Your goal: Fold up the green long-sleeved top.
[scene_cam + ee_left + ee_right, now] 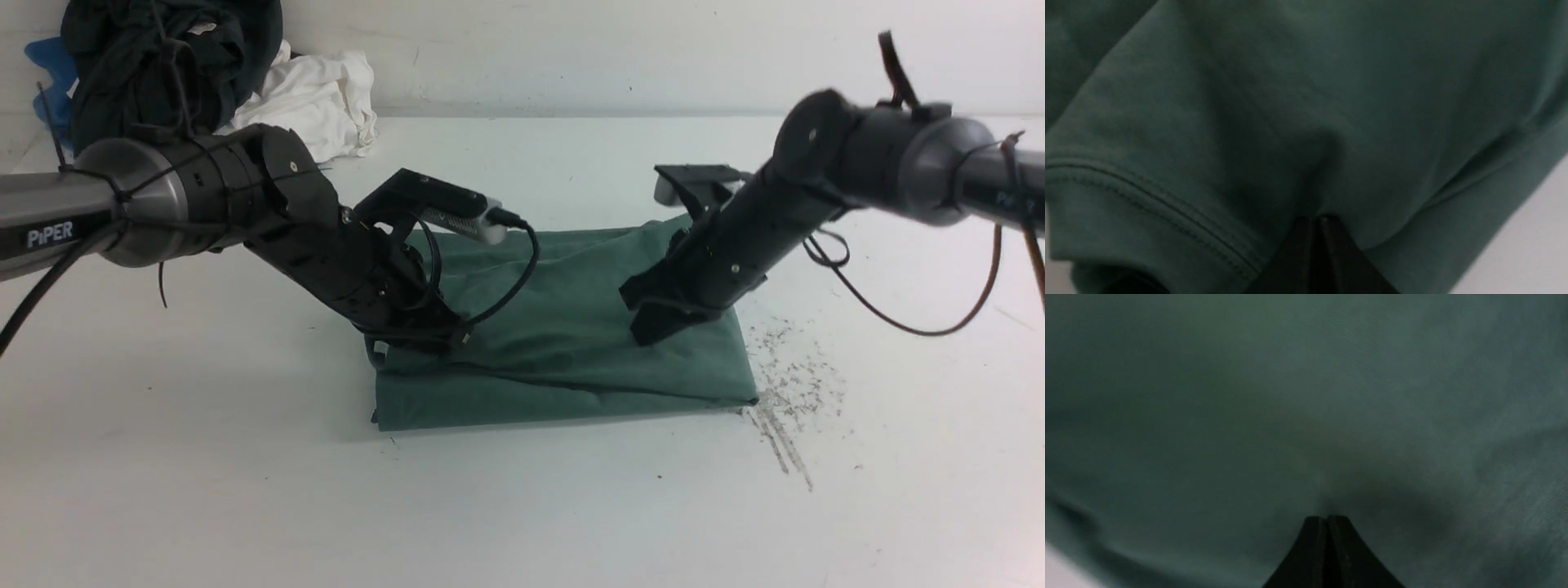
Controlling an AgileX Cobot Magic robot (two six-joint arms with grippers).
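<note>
The green long-sleeved top (563, 343) lies folded into a thick rectangle in the middle of the white table (522, 506). My left gripper (457, 339) is moving over its left part, jaws shut; in the left wrist view the closed tips (1318, 218) press a dimple into the cloth beside a stitched cuff (1147, 204). On the top's right part my right gripper (649, 331) points down, also shut. Its tips (1327, 517) touch plain green fabric, with nothing seen between them.
A heap of other clothes sits at the back left against the wall: a black garment (163, 65), a white one (318, 98) and a bit of blue (45, 65). Dark scuff marks (784, 384) streak the table just right of the top.
</note>
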